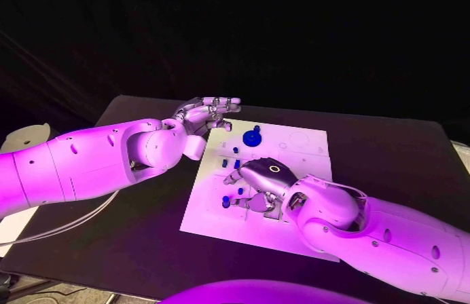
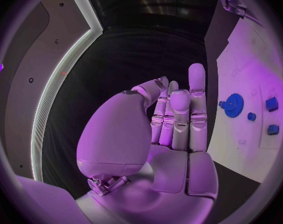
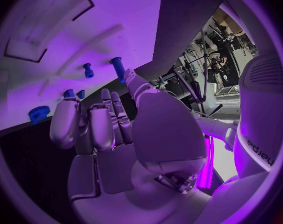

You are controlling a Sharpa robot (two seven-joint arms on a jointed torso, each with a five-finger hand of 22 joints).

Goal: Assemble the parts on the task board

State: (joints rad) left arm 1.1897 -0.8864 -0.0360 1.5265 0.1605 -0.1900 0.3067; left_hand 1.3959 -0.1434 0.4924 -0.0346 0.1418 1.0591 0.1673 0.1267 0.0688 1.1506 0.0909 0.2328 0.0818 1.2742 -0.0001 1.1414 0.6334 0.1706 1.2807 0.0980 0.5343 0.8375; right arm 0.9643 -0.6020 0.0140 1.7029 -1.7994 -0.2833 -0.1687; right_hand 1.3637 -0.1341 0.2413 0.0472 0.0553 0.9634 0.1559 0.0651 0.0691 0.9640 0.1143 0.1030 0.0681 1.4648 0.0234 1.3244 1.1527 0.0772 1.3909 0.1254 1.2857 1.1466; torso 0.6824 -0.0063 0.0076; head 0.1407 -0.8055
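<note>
The white task board (image 1: pixel 294 156) lies in the middle of the black table. A blue gear (image 1: pixel 252 138) stands near its far edge, and small blue parts (image 1: pixel 236 163) sit lower down on its left half. My left hand (image 1: pixel 206 112) hovers off the board's far left corner with its fingers (image 2: pixel 178 114) straight and nothing in it; the left wrist view shows the gear (image 2: pixel 233 105) beside it. My right hand (image 1: pixel 259 179) lies palm down over the near half of the board, holding nothing. Its thumb tip stands beside an upright blue peg (image 3: pixel 118 67), and its fingertips (image 3: pixel 66 115) reach near two small blue pieces (image 3: pixel 74 93).
Bare black table (image 1: pixel 128 229) surrounds the board on all sides. A second blue peg (image 3: pixel 88 70) and the gear (image 3: pixel 39 113) stand on the board beyond my right hand. A pale cable (image 1: pixel 59 226) runs under my left arm at the table's left side.
</note>
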